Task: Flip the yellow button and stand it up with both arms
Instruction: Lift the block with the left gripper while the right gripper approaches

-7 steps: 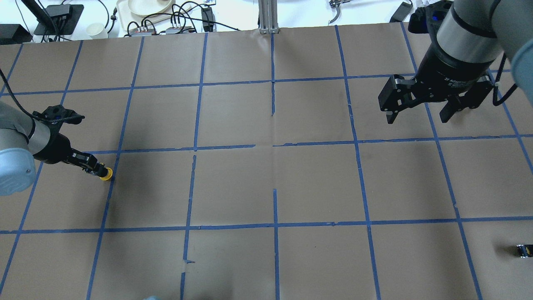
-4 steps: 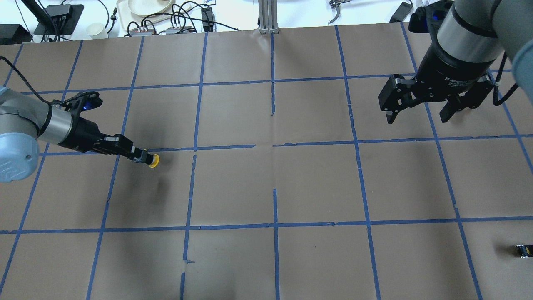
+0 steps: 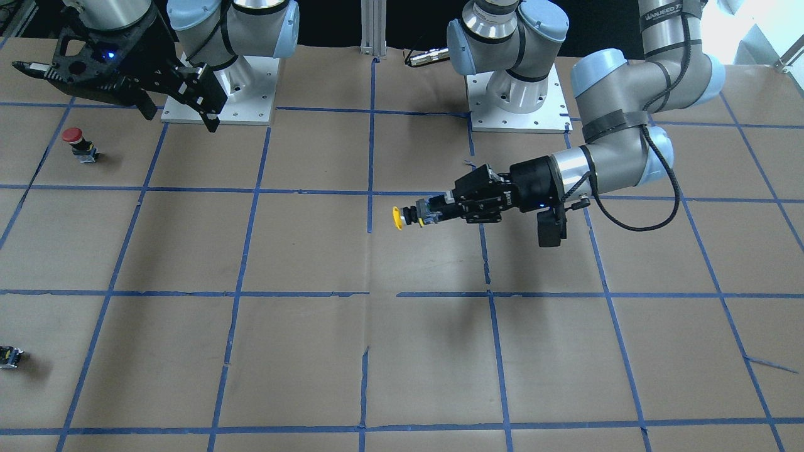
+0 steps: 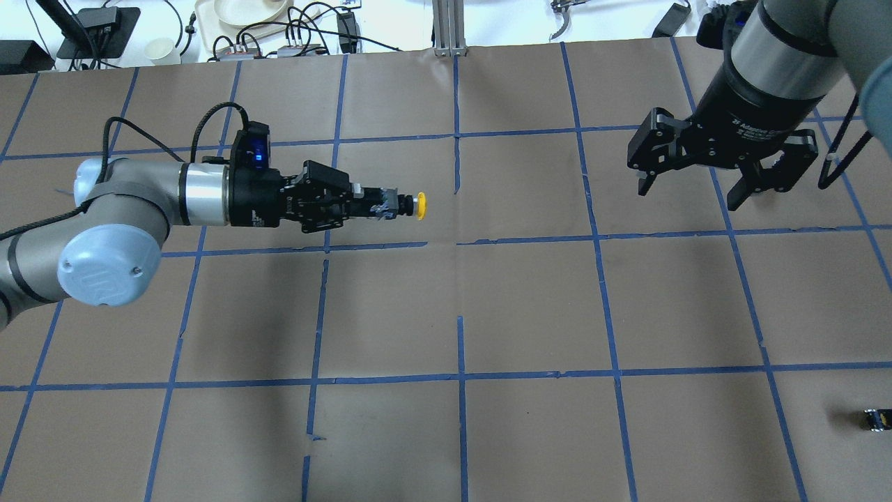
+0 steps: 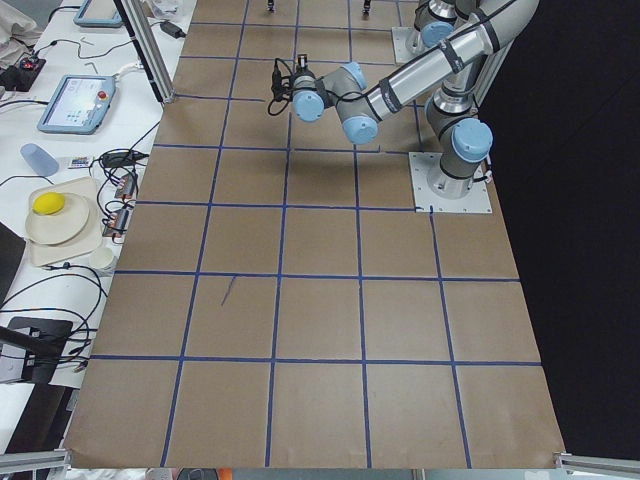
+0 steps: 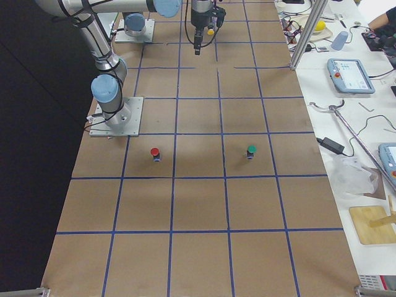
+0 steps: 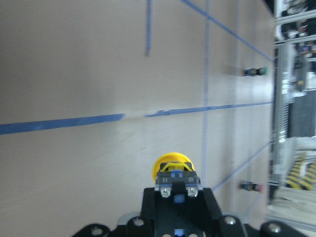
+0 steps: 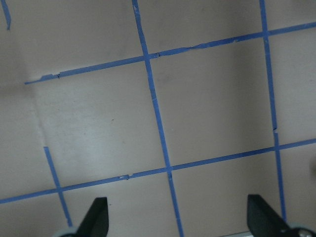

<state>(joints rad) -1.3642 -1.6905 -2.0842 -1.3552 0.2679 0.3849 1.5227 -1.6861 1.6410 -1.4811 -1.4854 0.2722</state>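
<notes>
My left gripper (image 4: 382,207) is shut on the black-and-grey body of the yellow button (image 4: 419,206). It holds the button sideways above the table near the centre, with the yellow cap pointing toward my right arm. In the front-facing view the gripper (image 3: 433,213) and button (image 3: 397,218) cast a shadow on the paper below. The left wrist view shows the cap (image 7: 172,165) just past the fingertips (image 7: 163,181). My right gripper (image 4: 686,195) hangs open and empty above the far right of the table, well apart from the button. It also shows in the front-facing view (image 3: 179,117) and the right wrist view (image 8: 180,217).
A red-capped button (image 3: 74,137) stands near my right arm's base. A green-capped button (image 6: 251,150) stands further out. The red-capped button's dark body shows at the near right edge. The table is brown paper with a blue tape grid (image 4: 458,240). Cables and dishes (image 4: 244,14) lie beyond the far edge.
My left arm has swung right and toward the table centre with the yellow button in its grip, and now holds it horizontal. My right gripper has shifted only slightly.
</notes>
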